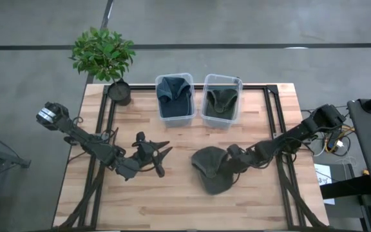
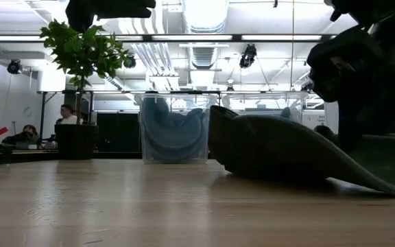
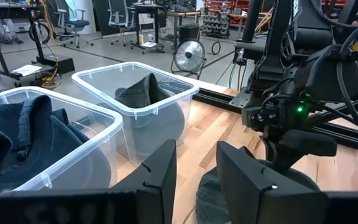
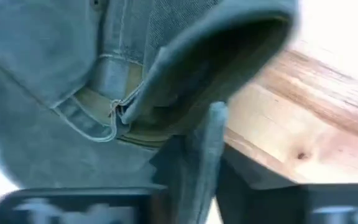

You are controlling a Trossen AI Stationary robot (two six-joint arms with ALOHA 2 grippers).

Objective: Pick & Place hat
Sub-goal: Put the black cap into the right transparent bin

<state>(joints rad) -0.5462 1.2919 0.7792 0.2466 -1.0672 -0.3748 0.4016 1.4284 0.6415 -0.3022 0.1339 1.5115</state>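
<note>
My wooden table carries a potted plant at its far left corner, two clear bins side by side, and a dark green hat lying nearer.

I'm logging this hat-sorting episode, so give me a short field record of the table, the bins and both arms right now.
table: wooden top
loose hat: dark olive hat, lying on the table
left bin: holds a blue hat
right bin: holds an olive hat
plant: potted, at the far left corner
right gripper: on the loose hat, fingers shut on its edge
left gripper: open, beside the hat, holding nothing
</note>
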